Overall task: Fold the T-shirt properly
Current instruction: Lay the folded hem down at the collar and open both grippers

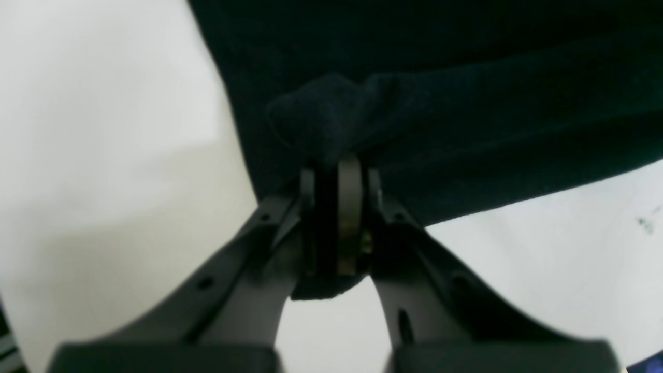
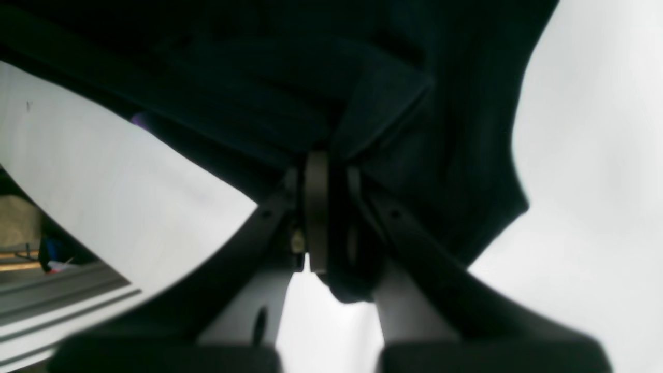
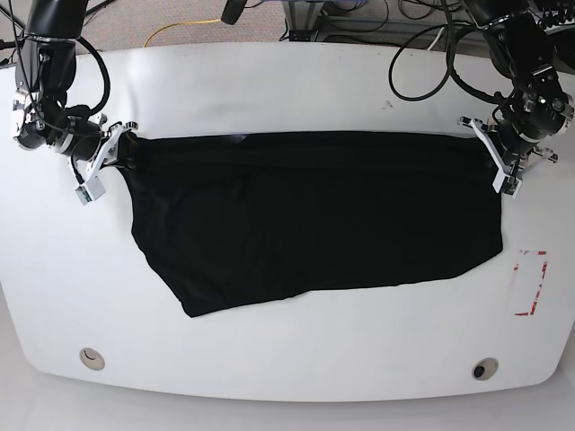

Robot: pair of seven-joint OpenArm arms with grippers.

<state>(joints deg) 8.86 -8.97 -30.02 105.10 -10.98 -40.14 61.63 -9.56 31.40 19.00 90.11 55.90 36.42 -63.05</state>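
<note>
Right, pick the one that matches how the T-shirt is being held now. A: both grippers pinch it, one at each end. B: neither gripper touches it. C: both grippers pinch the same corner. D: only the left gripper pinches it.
A: the left gripper and the right gripper are each shut on black cloth, at opposite ends of the T-shirt stretched across the table.

both hands [image 1: 339, 176] [image 2: 323, 171] clamped, arms apart

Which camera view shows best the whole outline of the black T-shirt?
The base view: the T-shirt lies spread across the white table, every edge visible. Each wrist view shows only a bunched, blurred corner clamped in the left gripper or right gripper.
</note>
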